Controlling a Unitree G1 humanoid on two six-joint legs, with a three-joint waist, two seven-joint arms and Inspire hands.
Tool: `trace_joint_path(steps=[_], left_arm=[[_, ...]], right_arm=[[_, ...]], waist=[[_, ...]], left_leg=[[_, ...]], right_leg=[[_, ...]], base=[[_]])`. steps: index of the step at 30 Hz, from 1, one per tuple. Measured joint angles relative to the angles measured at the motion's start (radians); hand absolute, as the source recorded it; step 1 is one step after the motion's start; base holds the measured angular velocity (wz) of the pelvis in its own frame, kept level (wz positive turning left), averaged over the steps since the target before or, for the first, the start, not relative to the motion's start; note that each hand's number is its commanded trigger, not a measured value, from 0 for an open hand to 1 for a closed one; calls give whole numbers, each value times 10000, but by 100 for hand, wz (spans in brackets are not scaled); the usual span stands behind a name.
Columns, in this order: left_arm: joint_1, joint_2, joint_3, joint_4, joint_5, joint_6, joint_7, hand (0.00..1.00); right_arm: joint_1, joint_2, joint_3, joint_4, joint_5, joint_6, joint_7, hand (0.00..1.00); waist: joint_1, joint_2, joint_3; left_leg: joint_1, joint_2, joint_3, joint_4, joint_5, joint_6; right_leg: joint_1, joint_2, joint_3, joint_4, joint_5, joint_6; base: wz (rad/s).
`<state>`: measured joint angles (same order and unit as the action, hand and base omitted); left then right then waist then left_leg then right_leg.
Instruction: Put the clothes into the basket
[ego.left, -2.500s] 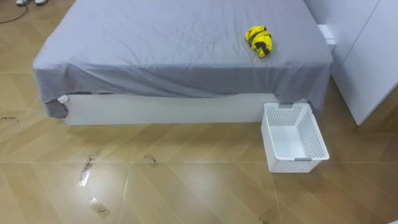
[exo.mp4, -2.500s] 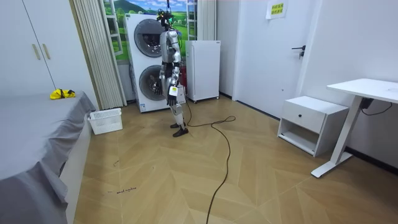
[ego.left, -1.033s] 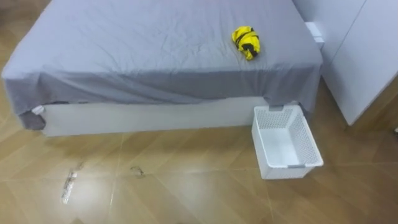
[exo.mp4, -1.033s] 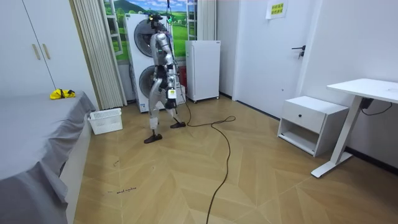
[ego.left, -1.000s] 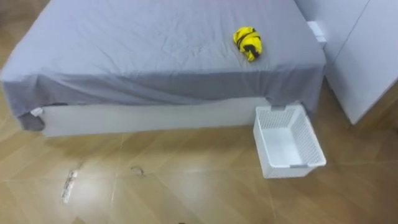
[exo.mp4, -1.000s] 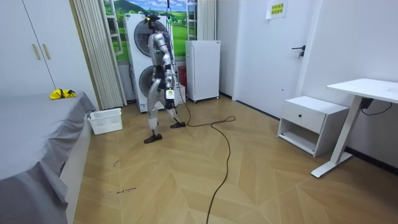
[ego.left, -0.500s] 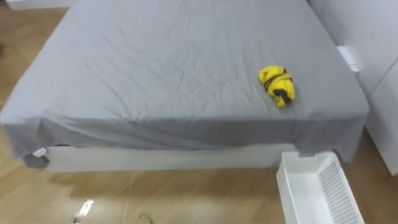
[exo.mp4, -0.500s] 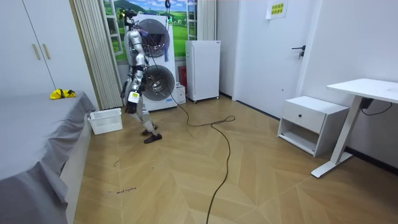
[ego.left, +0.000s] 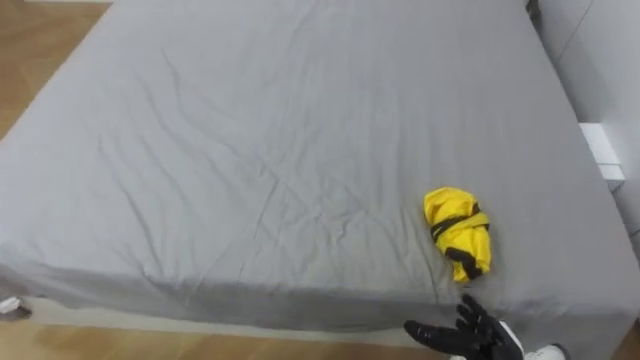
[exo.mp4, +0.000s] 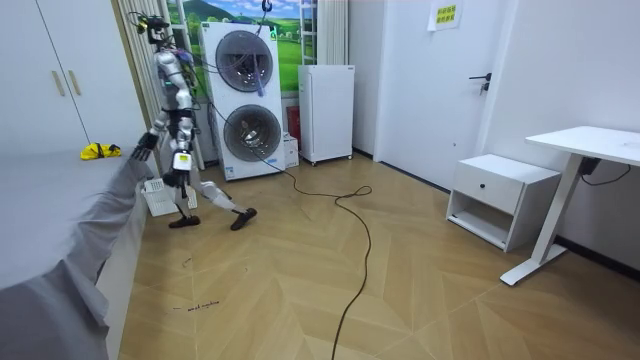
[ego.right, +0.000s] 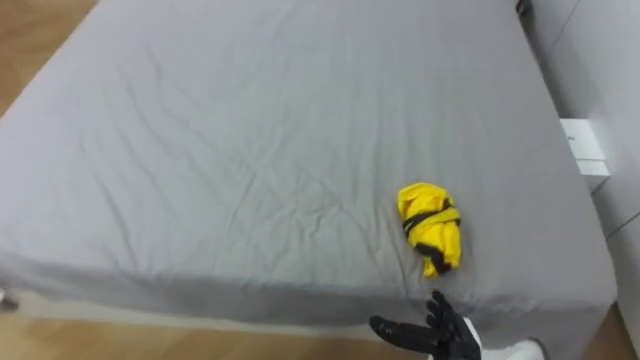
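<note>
A: Left eye view first. Where are the clothes lying?
B: The yellow clothes (ego.left: 458, 232) are lying bunched on the grey bed (ego.left: 250, 150), toward its near right corner. The right robot hand (ego.left: 470, 333) is hovering at the near edge, close to the bundle but apart from it. Its fingers are spread and grasping nothing.
A: And the room view?
B: The robot is standing at the bed's edge, leaning in with one leg trailing behind and its right arm stretching over the sheet. The left robot hand (exo.mp4: 182, 162) is hanging by its hip, and I cannot tell whether it is released or clenched. The white basket (exo.mp4: 150, 197) is sitting on the floor just beside the robot's legs, against the bed.
A: Right eye view?
B: Same scene: the bundle is lying beyond the fingertips, with bare sheet between them.
A: So how should the reach be going?
B: I am judging that the hand should be travelling farther, almost straight ahead, and coming down over the bundle's middle where the dark bands are crossing. The fingers should be held wide until they are surrounding it. Closing early risks pinching the sheet or nudging the soft bundle away.
</note>
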<state>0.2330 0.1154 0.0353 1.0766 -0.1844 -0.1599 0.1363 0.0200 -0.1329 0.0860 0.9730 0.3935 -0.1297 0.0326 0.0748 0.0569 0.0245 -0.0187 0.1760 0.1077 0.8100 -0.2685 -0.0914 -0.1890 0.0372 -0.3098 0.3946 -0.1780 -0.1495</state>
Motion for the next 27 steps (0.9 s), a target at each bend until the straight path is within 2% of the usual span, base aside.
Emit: trace_joint_path(steps=[1, 3, 4, 5, 7, 8, 9, 11, 12, 13, 15, 16, 18, 21, 25, 27], left_arm=[[-47, 1, -3, 15, -3, 1, -1, 0], [-224, 15, 9, 68, -41, 3, 2, 0], [-265, 14, -19, 80, -53, 7, 3, 0], [-351, 11, -28, 82, -74, 19, 7, 0], [-406, -3, -26, 87, -108, 17, 11, 0], [-445, -20, -20, 238, -228, 12, 15, 0], [-495, -31, -44, 543, -330, 29, 13, 0], [-781, -6, -122, 866, -442, 52, 16, 0], [-851, 9, -207, 919, -483, 65, 12, 0], [-948, 29, -338, 945, -593, 73, -6, 0], [-1110, 104, -525, 961, -618, 155, -16, 0], [-1257, 125, -619, 961, -626, 287, -8, 0], [-1603, 126, -767, 1020, -628, 468, -6, 0], [-1888, 186, -943, 1147, -634, 630, 12, 0], [-2067, 292, -1185, 1219, -747, 865, 6, 0], [-2076, 300, -1193, 1233, -902, 906, 0, 0]], right_arm=[[-2, -15, 1, 0, -34, 2, -39, 0], [-161, -127, -2, 15, -55, 15, -266, 0], [-248, -148, -4, 15, -50, 58, -328, 0], [-383, -168, -4, 17, -77, 225, -463, 0], [-443, -147, -8, 15, -101, 265, -730, 0], [-466, -132, -4, 21, -115, 309, -880, 0], [-480, -138, 18, 28, -100, 363, -1073, 0], [-598, -145, 10, 116, -204, 374, -1341, 0], [-675, -147, 10, 172, -232, 375, -1454, 0], [-814, -160, 6, 229, -258, 377, -1657, 0], [-933, -175, 9, 225, -491, 410, -1971, 0], [-1092, -183, 8, 225, -505, 567, -2191, 0], [-1411, -175, 0, 254, -516, 860, -2714, 0], [-1685, -197, -4, 265, -859, 1027, -3190, 0], [-2148, -203, 4, 264, -1253, 1507, -3812, 0], [-2359, -203, 3, 263, -1338, 1680, -4067, 0]], waist=[[11, -27, -2], [160, -84, 19], [136, -71, 14], [122, -89, 11], [200, -202, -11], [348, -229, -74], [358, -205, -142], [388, -286, -148], [388, -305, -159], [366, -329, -135], [359, -393, -109], [348, -424, -89], [355, -449, -71], [312, -489, -39], [174, -502, -16], [106, -523, 26]], left_leg=[[-314, 35, 21, -75, -103, -11], [-1329, 18, 40, -786, -545, 113], [-1560, -13, -16, -1090, -581, 135], [-2012, -183, -170, -1755, -631, 224], [-2414, -534, -264, -3292, -434, 255], [-2554, -687, -299, -3849, 480, 386], [-2462, -798, -232, -4098, 778, 570], [-2295, -1013, -64, -4518, 990, 741], [-2296, -1049, 6, -4639, 1067, 785], [-2303, -1199, 58, -4833, 1150, 839], [-2322, -1286, 194, -5069, 1263, 908], [-2346, -1353, 204, -5234, 1342, 938], [-2519, -1377, 249, -5380, 1441, 992], [-2732, -1400, 278, -5425, 1512, 1014], [-2998, -1411, 279, -5486, 1579, 1020], [-3042, -1446, 296, -5605, 1673, 1028]], right_leg=[[37, 1, 9, -72, 1, 0], [89, -6, 132, -393, -8, 17], [76, -12, 177, -467, 20, 62], [22, -96, 288, -564, 32, 117], [-117, -235, 670, -527, 40, 260], [-233, -341, 918, -432, 78, 463], [-234, -373, 1086, -516, 143, 649], [-321, -459, 1195, -629, 231, 790], [-369, -509, 1195, -675, 274, 830], [-432, -562, 1237, -722, 349, 878], [-569, -697, 1284, -842, 385, 929], [-645, -716, 1286, -891, 404, 960], [-805, -715, 1284, -1043, 522, 1000], [-1041, -726, 1319, -1010, 581, 1012], [-1313, -787, 1312, -1009, 589, 1018], [-1438, -820, 1303, -1007, 603, 1012]], base=[[-22], [-36], [-28], [-25], [-42], [-51], [-40], [-12], [-11], [-12], [-7], [0], [0], [-3], [1], [0]])
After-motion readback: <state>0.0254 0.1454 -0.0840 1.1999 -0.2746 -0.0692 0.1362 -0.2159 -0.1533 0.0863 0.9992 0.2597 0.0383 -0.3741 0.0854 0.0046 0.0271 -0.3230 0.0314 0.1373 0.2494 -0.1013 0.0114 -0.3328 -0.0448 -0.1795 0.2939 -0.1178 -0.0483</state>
